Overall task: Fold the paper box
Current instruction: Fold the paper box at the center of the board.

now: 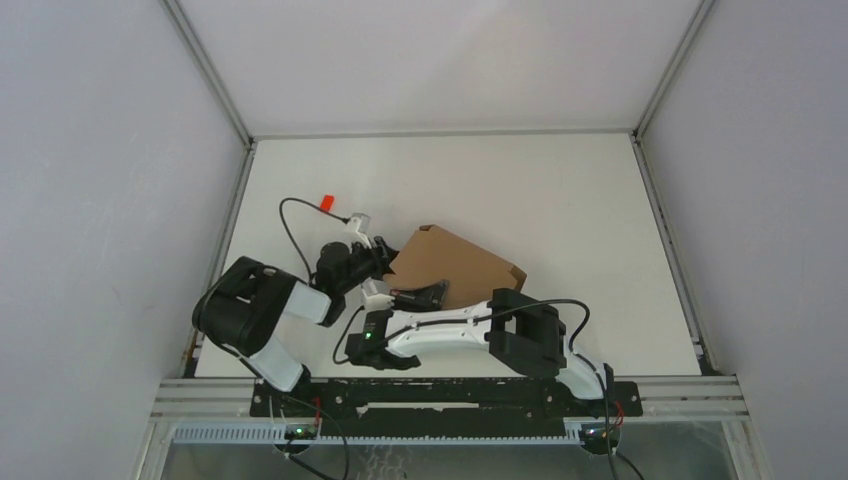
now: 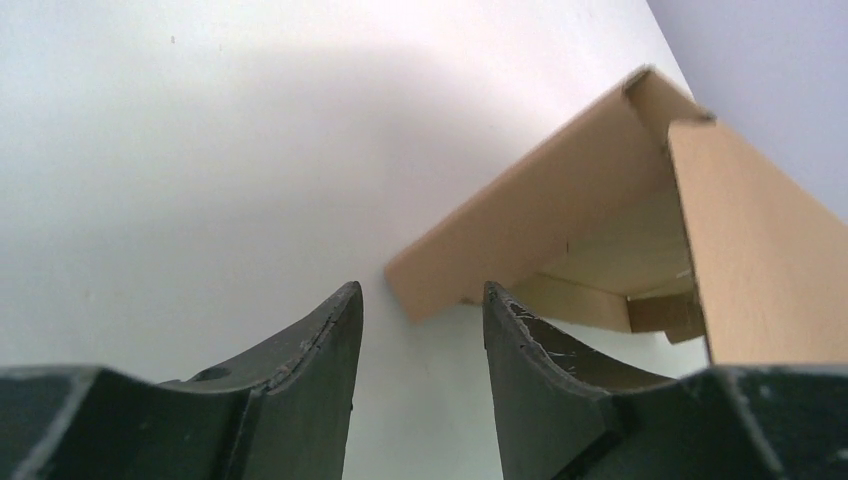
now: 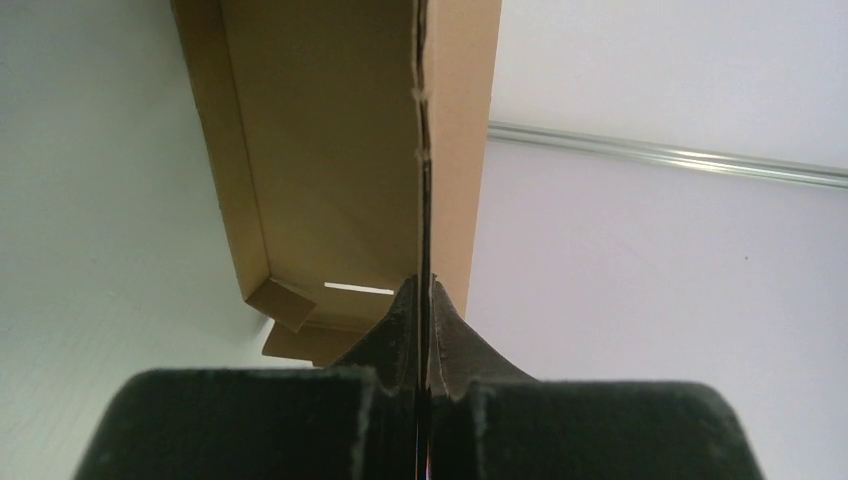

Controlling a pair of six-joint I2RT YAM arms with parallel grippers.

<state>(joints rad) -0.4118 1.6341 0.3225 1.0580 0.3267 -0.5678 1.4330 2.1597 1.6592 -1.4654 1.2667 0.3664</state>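
The paper box [image 1: 455, 265] is brown cardboard, partly folded, lying mid-table with one panel raised. My right gripper [image 1: 425, 295] is at its near edge. In the right wrist view that gripper [image 3: 424, 282] is shut on the thin edge of an upright panel [image 3: 330, 130], with the box's inner walls and a slit showing to the left. My left gripper [image 1: 385, 258] is at the box's left corner. In the left wrist view it [image 2: 421, 290] stands open, with the corner of a side flap [image 2: 520, 230] just beyond its fingertips and nothing between them.
A tiny red block [image 1: 324, 202] lies on the table behind the left arm, next to a black cable [image 1: 290, 225]. Metal rails [image 1: 640, 130] and grey walls bound the white table. The right arm's body [image 1: 500, 335] stretches across the near edge.
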